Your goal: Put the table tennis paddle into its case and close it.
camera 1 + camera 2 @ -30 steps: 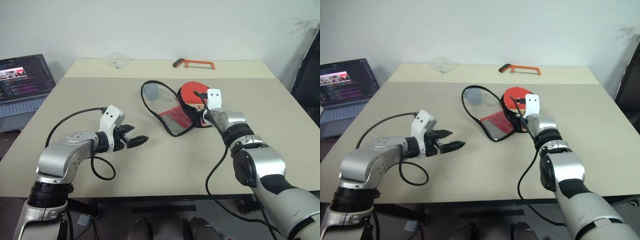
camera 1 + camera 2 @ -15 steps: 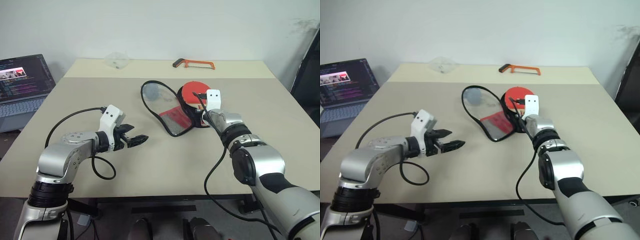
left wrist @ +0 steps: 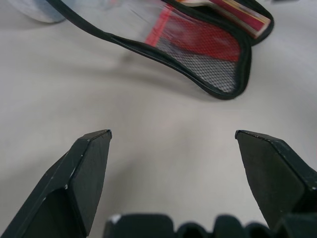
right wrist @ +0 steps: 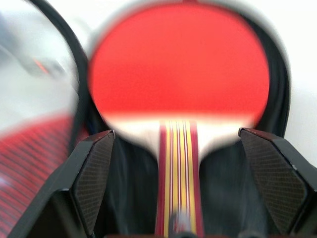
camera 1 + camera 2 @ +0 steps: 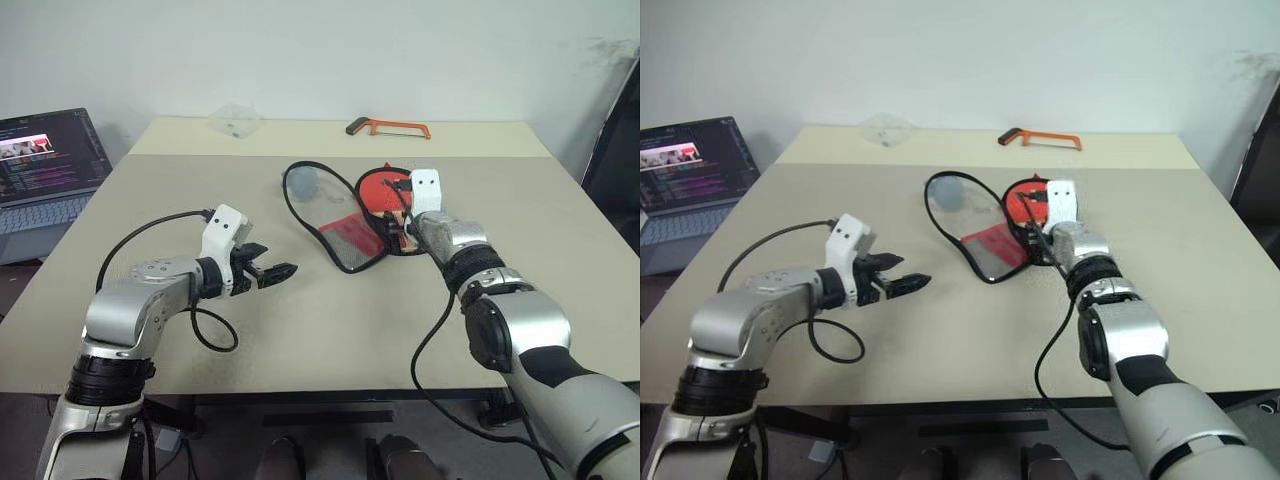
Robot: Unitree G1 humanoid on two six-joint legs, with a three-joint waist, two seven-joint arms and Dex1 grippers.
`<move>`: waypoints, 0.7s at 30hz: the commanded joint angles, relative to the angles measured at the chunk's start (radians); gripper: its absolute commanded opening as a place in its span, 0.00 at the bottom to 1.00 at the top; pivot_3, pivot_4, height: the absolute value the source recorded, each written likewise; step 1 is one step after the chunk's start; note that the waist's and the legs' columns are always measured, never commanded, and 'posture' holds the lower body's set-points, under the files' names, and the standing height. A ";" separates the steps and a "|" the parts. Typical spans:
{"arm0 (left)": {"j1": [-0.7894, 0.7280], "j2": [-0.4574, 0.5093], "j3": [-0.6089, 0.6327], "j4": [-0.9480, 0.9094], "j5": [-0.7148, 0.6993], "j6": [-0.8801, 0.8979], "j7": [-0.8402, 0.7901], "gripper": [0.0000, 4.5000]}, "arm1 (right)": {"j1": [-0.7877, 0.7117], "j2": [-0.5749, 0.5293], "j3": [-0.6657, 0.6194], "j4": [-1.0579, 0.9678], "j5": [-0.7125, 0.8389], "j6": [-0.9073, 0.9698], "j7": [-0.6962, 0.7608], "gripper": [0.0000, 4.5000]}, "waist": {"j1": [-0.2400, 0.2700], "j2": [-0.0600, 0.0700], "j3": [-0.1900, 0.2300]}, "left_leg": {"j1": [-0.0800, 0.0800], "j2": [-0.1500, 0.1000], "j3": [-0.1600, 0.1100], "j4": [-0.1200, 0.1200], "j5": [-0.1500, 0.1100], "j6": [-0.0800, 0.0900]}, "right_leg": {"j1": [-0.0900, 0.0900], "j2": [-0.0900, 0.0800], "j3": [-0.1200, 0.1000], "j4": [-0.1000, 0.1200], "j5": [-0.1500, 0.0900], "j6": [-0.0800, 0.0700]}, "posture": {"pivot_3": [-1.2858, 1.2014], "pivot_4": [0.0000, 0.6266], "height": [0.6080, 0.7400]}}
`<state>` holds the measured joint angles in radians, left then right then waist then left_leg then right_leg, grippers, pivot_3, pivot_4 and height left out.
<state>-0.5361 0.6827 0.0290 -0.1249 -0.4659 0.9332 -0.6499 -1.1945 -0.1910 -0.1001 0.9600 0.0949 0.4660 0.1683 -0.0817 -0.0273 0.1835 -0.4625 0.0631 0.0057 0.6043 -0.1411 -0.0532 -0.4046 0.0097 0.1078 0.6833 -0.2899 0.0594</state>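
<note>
**Paddle lying in the open case, flap waiting to be folded over**

The table tennis paddle (image 4: pixel 179 64) is lying inside the black half of the case (image 5: pixel 345 235), handle pointing toward the robot. The right gripper (image 4: pixel 179 144) is hovering just above the handle with its jaws spread wide, pinching nothing. The left gripper (image 5: pixel 278 271) is hanging over bare tabletop (image 5: pixel 300 330), well short of the case, jaws likewise spread and empty.

The step in hand looks like closing: the clear-and-mesh flap is lying open beside the paddle, toward the robot's left. Doing it well probably means the left gripper catching the flap's near edge and folding it over while the right one is steadying the black half.

An orange hacksaw (image 5: pixel 388 127) and a crumpled clear wrapper (image 5: pixel 235 120) are sitting at the far edge, well apart; a laptop (image 5: pixel 45 170) is standing off to the left. Nothing is blocking the fold.
</note>
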 commanded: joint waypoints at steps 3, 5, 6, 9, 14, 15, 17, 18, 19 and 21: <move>-0.080 -0.022 -0.043 0.138 0.077 -0.099 -0.009 0.97 | 0.282 -0.241 0.086 -0.731 0.113 0.314 0.345 0.99 | 0.028 0.000 0.000 | -0.003 0.000 -0.004 0.001 0.000 0.000 | 0.000 0.000 -0.005 -0.001 -0.001 -0.001 | 0.52 0.24 1.00; -0.113 -0.040 -0.061 0.203 0.105 -0.127 -0.009 0.97 | 0.377 -0.324 0.035 -0.870 0.193 0.377 0.431 0.99 | 0.036 0.000 0.000 | -0.004 0.000 -0.005 0.001 0.000 0.000 | 0.000 0.000 -0.007 -0.001 -0.001 -0.002 | 0.52 0.24 1.00; -0.132 -0.050 -0.073 0.236 0.119 -0.145 -0.015 0.97 | 0.427 -0.367 0.005 -0.918 0.222 0.369 0.475 0.99 | 0.042 0.000 0.000 | -0.004 0.000 -0.005 0.001 0.000 0.000 | -0.001 0.000 -0.007 0.000 -0.001 -0.002 | 0.52 0.24 1.00; -0.184 -0.076 -0.111 0.330 0.166 -0.199 -0.037 0.97 | 0.560 -0.472 -0.051 -1.023 0.279 0.318 0.588 0.99 | 0.049 0.000 0.000 | -0.004 0.000 -0.005 0.003 0.000 0.000 | 0.000 0.000 -0.007 0.000 -0.001 -0.002 | 0.52 0.24 1.00; -0.299 -0.135 -0.161 0.540 0.255 -0.318 -0.052 0.97 | 0.703 -0.541 -0.135 -1.105 0.367 0.245 0.710 0.99 | 0.042 0.000 0.000 | -0.004 0.000 -0.005 0.006 0.001 0.001 | 0.001 0.001 -0.006 0.000 -0.002 0.001 | 0.52 0.24 1.00; -0.323 -0.146 -0.171 0.589 0.279 -0.346 -0.048 0.97 | 0.720 -0.547 -0.151 -1.110 0.382 0.239 0.722 0.99 | 0.038 0.000 0.000 | -0.003 0.000 -0.005 0.006 0.001 0.002 | 0.001 0.001 -0.006 0.000 -0.002 0.002 | 0.52 0.24 1.00; -0.366 -0.167 -0.184 0.678 0.316 -0.389 -0.040 0.97 | 0.755 -0.561 -0.174 -1.125 0.412 0.225 0.757 0.99 | 0.039 0.000 0.000 | -0.003 0.000 -0.005 0.006 0.002 0.003 | 0.001 0.001 -0.006 0.000 -0.002 0.003 | 0.52 0.24 1.00; -0.385 -0.176 -0.186 0.719 0.330 -0.407 -0.035 0.97 | 0.768 -0.567 -0.179 -1.133 0.424 0.222 0.768 0.99 | 0.039 0.000 0.000 | -0.003 0.000 -0.005 0.006 0.002 0.003 | 0.001 0.001 -0.006 0.000 -0.002 0.003 | 0.52 0.24 1.00; -0.398 -0.183 -0.184 0.751 0.340 -0.422 -0.035 0.97 | 0.776 -0.570 -0.180 -1.139 0.431 0.218 0.772 0.99 | 0.038 0.000 0.000 | -0.004 0.000 -0.005 0.006 0.002 0.003 | 0.001 0.001 -0.006 0.000 -0.002 0.003 | 0.52 0.24 1.00; -0.427 -0.204 -0.174 0.819 0.354 -0.455 -0.036 0.97 | 0.785 -0.570 -0.181 -1.151 0.438 0.216 0.765 0.99 | 0.036 0.000 0.000 | -0.004 0.000 -0.005 0.006 0.002 0.003 | 0.001 0.001 -0.005 0.000 -0.002 0.003 | 0.52 0.24 1.00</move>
<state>-0.9273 0.4885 -0.1547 0.6667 -0.1286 0.5208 -0.6865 -0.4047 -0.7423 -0.2486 -0.1467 0.5018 0.7049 0.9271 -0.0457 -0.0273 0.1835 -0.4662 0.0631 0.0012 0.6101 -0.1389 -0.0500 -0.4035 0.0103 0.1025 0.6837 -0.2916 0.0623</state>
